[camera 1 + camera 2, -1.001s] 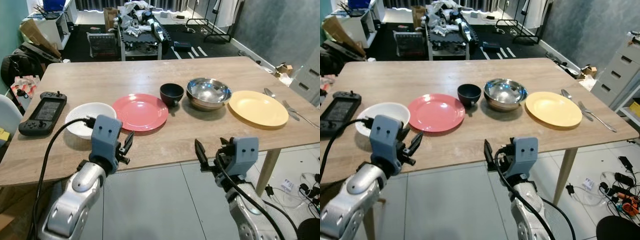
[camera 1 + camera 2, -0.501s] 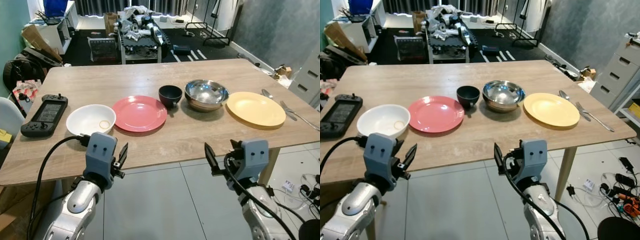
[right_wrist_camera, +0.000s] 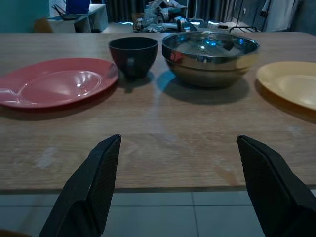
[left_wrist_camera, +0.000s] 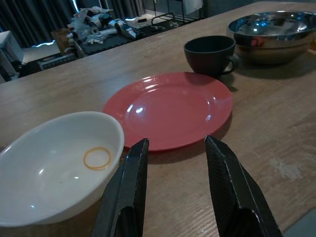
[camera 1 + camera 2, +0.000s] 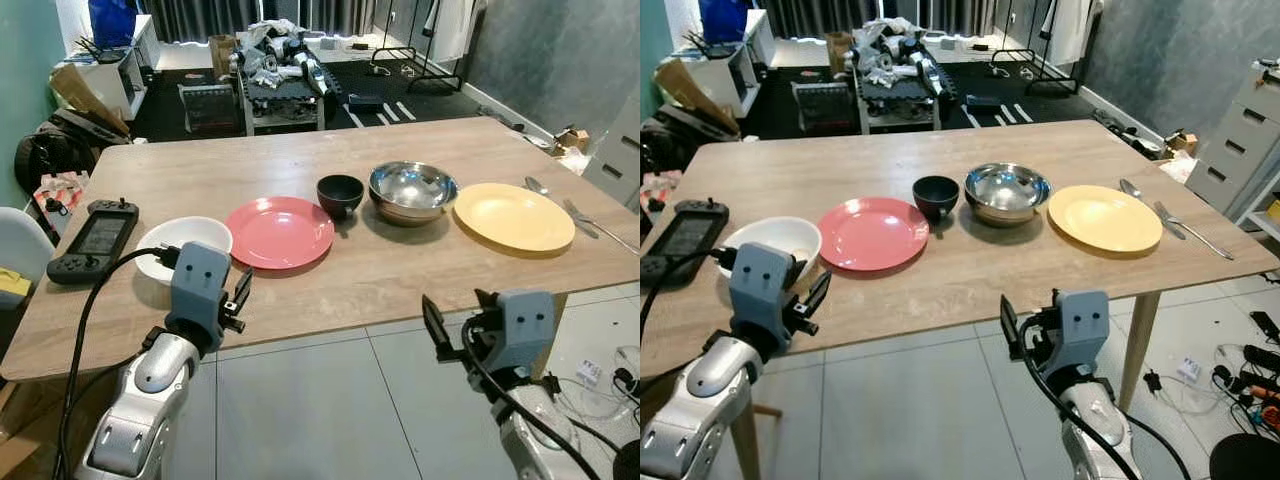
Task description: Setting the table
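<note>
On the wooden table stand in a row a white bowl holding a rubber band, a red plate, a dark cup, a steel bowl and a yellow plate. A spoon and a fork lie at the table's right end. My left gripper is open at the table's front edge, close to the white bowl and red plate. My right gripper is open, in front of and slightly above the table edge.
A black handheld game console lies at the table's left end. A white chair stands to the left. Beyond the table are a cluttered low rack, a shelf and bags on a dark floor. Grey drawers stand at the right.
The camera is about where it was. My right gripper has dropped lower and further from the table edge. My left gripper stays near the white bowl.
</note>
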